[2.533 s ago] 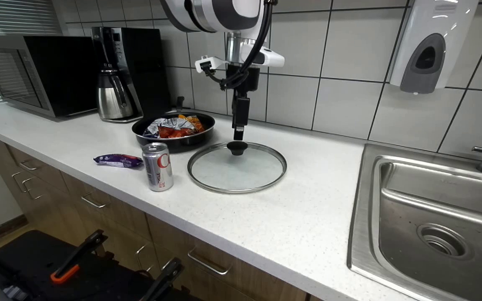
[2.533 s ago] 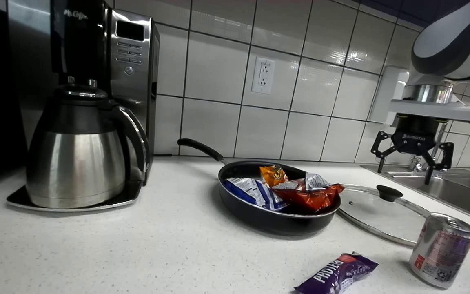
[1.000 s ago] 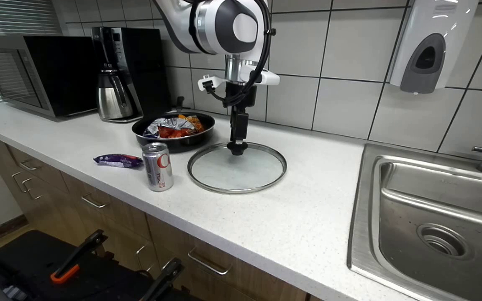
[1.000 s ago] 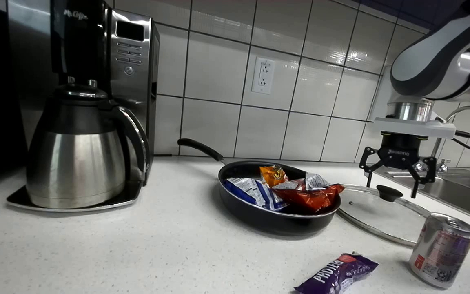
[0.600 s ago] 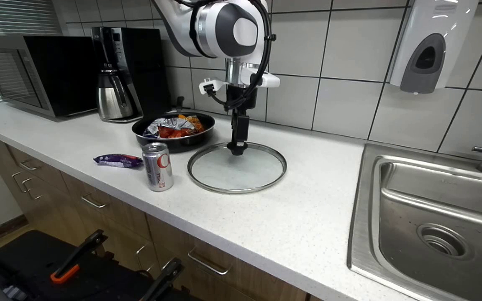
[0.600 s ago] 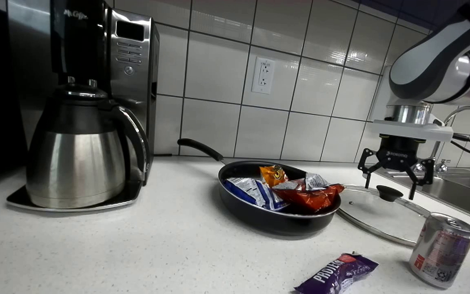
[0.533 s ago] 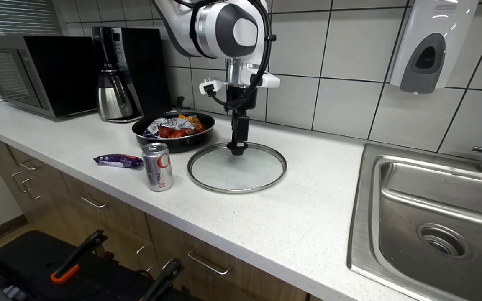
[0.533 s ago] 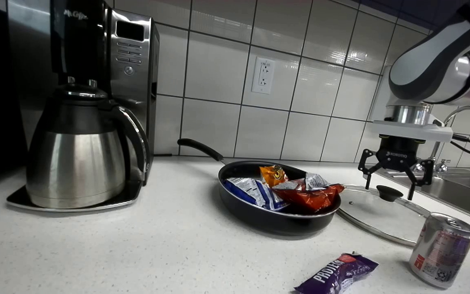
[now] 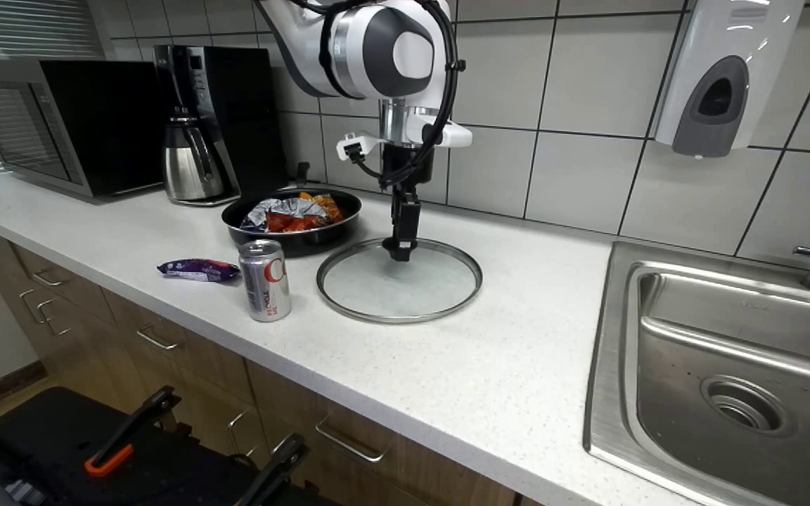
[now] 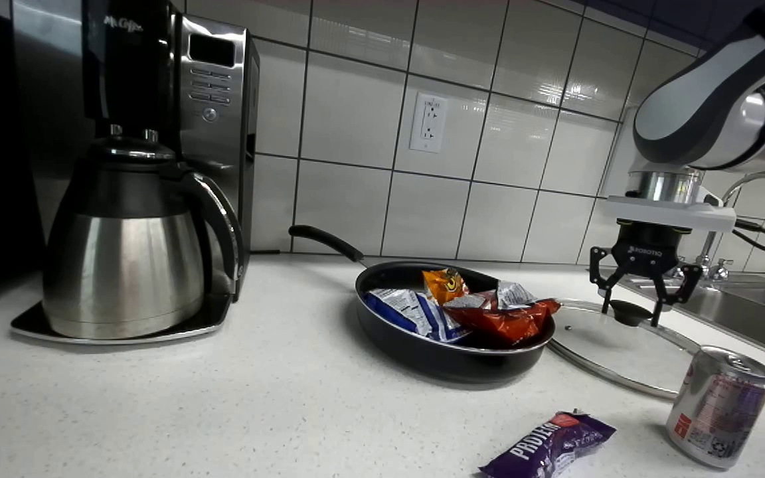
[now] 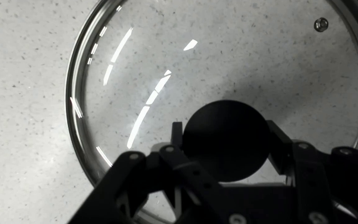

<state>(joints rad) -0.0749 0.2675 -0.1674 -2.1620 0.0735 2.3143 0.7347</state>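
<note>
Where an exterior view starts, at left, with a microwave point(image 9: 106, 130), a coffee maker point(image 9: 247, 116) follows, then a purple packet point(image 9: 198, 270), a silver can point(image 9: 265, 282) and a pan point(image 9: 320, 242) of snack bags point(image 9: 294, 219). Right of it, the glass lid point(image 9: 405, 295) lies on the counter point(image 9: 517, 351). There the fingers point(image 9: 409, 218) overlap; the wrist view has the gripper point(image 11: 226, 139) partway closed on the lid's black knob point(image 11: 225, 133), a finger against each side. Farther right sits the sink point(image 9: 616, 351) (only an exterior view shows the wall outlet point(image 10: 429, 122)).
</note>
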